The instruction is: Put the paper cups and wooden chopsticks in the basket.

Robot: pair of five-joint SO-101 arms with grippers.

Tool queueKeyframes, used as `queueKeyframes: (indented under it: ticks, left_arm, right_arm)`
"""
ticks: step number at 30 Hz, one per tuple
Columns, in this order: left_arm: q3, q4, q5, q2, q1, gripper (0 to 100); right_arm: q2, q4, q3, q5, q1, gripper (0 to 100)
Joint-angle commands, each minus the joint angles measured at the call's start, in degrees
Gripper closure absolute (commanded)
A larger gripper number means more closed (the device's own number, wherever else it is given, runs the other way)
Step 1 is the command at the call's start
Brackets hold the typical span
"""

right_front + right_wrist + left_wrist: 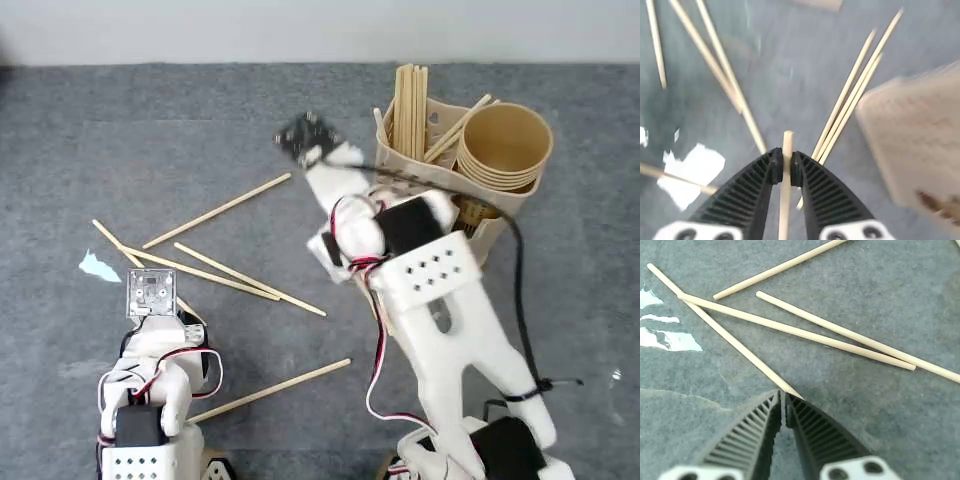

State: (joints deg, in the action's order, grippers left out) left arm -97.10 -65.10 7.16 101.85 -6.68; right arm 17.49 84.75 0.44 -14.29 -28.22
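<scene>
Grey bench (120, 140): loose chopsticks (200, 268) are being carried on it. Some are crossing one another in front of the left arm, and one is lying apart between the two arm bases. A pale blue scrap (98, 266) is being noted beside the crossed group.
Basket (505, 205): is being recorded at the far right of the bench, just beyond the right arm (440, 300).
Paper cups (505, 145): are being held nested in one stack inside the basket.
Stowed chopsticks (410, 100): are being stood on end in the basket, beside the cups.
Right pincer (783, 162): is being seen clamped on a gripped chopstick (786, 145), close to the basket.
Left pincer (784, 400): is being held almost fully closed with nothing in it, low over the bench. Its tips are at the end of one loose chopstick; contact cannot be told.
</scene>
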Motion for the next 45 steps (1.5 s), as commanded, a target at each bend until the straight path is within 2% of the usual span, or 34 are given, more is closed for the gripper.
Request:
queueKeyframes:
  ticks: [1,5,11,19,23,29,34,39,45]
  left_arm:
    - [0.48,0.88,-0.44,-0.18,-0.18,98]
    - [0.48,0.88,-0.44,-0.18,-0.18,98]
    - [0.48,0.97,-0.44,-0.18,0.00,98]
    - [0.48,1.14,-0.44,-0.18,0.18,98]
    - [0.48,1.23,-0.26,-0.18,0.18,98]
    - [0.48,1.58,-0.18,-0.18,0.18,98]
    - [0.48,2.37,0.00,-0.18,0.18,98]
    - [0.48,2.46,0.00,-0.18,0.26,98]
    - [0.48,3.52,0.00,-0.18,0.26,98]
  right_arm:
    - [2.86,1.01,-15.38,-0.79,0.13,99.1]
    - [1.71,-0.40,-26.46,-0.79,0.31,99.1]
    - [-1.45,-9.36,-37.10,-0.79,7.60,99.1]
    - [-2.15,-29.49,-38.51,-0.44,14.81,99.1]
    - [-2.42,-35.56,-38.33,-0.26,16.22,99.1]
    - [-5.93,-37.41,-32.09,0.44,19.47,99.1]
    - [-5.85,-40.57,-22.33,10.90,22.73,99.1]
    - [-4.79,-41.45,-13.10,13.19,22.73,98.3]
    - [-2.86,-43.30,-6.77,13.19,22.55,84.8]
